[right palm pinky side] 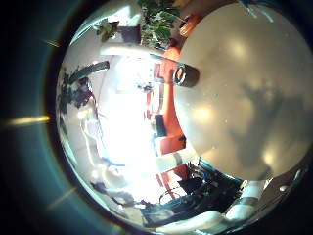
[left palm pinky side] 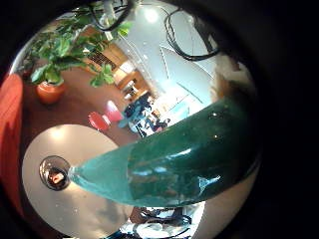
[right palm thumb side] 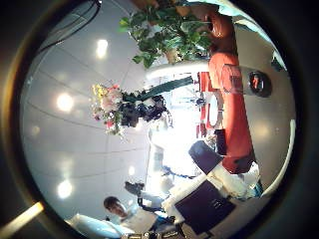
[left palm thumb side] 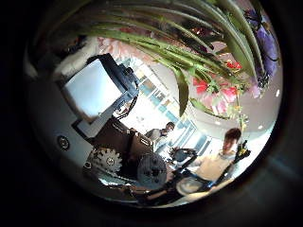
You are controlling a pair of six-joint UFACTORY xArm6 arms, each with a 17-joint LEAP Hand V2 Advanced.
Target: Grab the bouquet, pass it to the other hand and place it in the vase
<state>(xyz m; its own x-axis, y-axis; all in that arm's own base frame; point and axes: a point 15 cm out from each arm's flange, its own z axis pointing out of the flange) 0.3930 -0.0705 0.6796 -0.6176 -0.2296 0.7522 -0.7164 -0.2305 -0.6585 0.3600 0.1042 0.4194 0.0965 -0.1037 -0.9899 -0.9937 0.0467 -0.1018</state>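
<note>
Currently left hand [left palm thumb side: 123,142] clenched round the bouquet [right palm thumb side: 125,103], held high above the bench [left palm pinky side: 70,149]; right hand's state cannot be told. Risk: stems missing the vase [left palm pinky side: 55,174] mouth, tipping it

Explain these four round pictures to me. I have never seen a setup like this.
Two robot arms work at a table, each ending in a hand with fingers. All four pictures come from small, very wide-angle cameras set in the palms: two on the left hand, two on the right. The left hand holds the bouquet up in the air, so its own cameras see the stems and flowers very close. The vase stands on the round table, and the bouquet is not in it yet. The right hand has nothing near its palm.
</note>
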